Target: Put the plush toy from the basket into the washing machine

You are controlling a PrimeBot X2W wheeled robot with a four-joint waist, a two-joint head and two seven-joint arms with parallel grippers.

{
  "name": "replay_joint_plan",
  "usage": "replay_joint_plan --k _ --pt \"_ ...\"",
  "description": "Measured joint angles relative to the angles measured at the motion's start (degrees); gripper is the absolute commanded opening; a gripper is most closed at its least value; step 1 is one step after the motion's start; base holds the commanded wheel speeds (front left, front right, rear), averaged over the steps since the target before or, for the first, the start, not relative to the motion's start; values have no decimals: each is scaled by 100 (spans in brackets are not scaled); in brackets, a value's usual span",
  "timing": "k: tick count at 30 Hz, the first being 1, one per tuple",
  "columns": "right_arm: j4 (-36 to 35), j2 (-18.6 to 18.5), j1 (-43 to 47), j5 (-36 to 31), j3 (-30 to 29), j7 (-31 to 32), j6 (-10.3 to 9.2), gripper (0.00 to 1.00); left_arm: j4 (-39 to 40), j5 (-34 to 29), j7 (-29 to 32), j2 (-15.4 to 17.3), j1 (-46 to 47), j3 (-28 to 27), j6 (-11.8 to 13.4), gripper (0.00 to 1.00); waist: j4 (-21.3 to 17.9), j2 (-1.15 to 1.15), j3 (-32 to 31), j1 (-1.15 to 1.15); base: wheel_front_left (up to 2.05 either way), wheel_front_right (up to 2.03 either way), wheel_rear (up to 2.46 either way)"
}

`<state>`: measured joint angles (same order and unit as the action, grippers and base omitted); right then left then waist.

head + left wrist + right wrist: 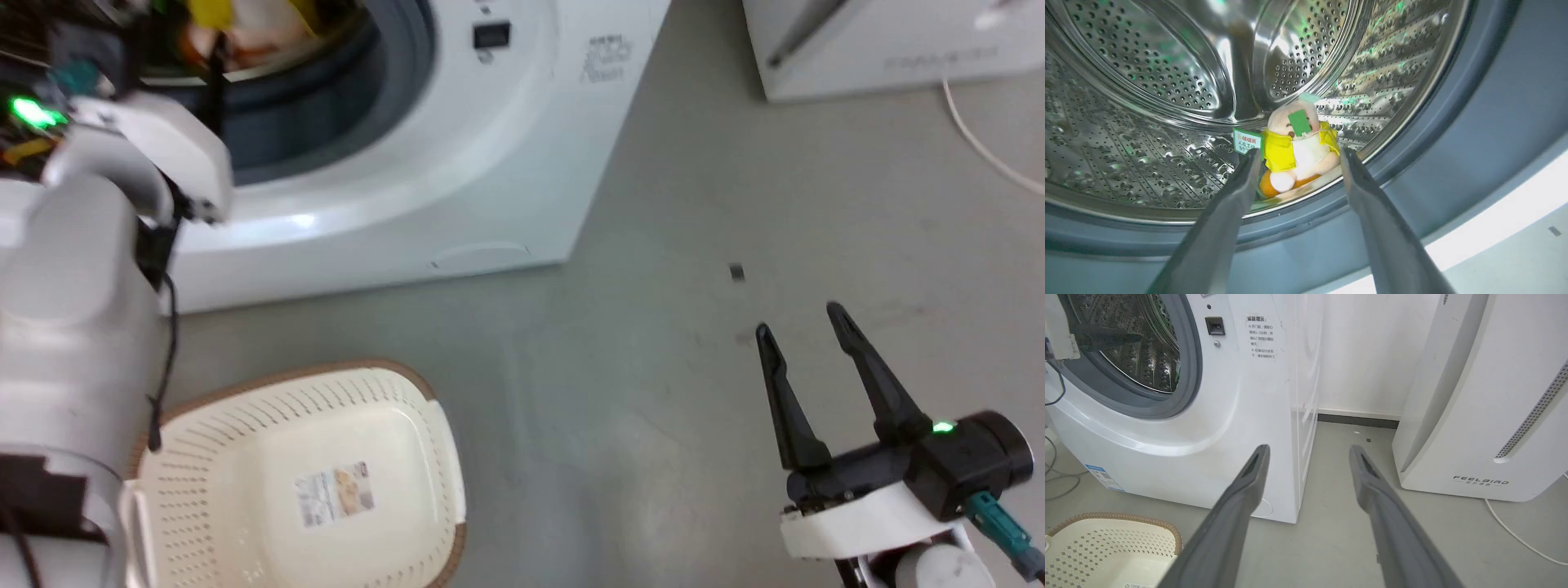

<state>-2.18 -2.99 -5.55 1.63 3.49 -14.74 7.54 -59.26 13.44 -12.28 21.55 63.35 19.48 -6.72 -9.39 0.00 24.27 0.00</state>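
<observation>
The plush toy sits upright inside the washer's steel drum, just behind the grey gasket. The left gripper is spread wide, one finger on either side of the toy, seemingly not pressing it. The toy looks light, soft and squashy; its yellow-clad middle would give the surest hold, not the loose tag. The right gripper hangs open and empty over the smooth grey floor, well apart from the basket. A white appliance stands by a white wall.
</observation>
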Motion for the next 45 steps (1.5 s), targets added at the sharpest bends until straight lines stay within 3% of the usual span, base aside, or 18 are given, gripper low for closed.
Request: replay_joint_plan --k 6,15,24,40,45 --pt "8 0 291 -122 -120 0 0 100 769 214 -235 -219 -898 -175 132 100 311 0 -704 0 0 0 0" --pt "-219 0 560 -169 -268 0 0 100 3322 381 -242 -323 -2972 -727 617 100 787 0 -1488 -1 0 0 0" --pt "-413 0 698 -102 -345 0 0 100 4796 378 -242 -437 -4713 -976 921 100 980 0 -1914 -1 0 0 0" --pt "-360 0 1224 68 -458 0 0 100 5483 121 -242 -1033 -6787 -1207 1184 100 1040 0 -2437 0 0 0 0" --pt "-292 0 1273 105 -430 0 0 100 5528 -33 -242 -1149 -6965 -1293 1159 100 1065 0 -2479 0 0 0 0"
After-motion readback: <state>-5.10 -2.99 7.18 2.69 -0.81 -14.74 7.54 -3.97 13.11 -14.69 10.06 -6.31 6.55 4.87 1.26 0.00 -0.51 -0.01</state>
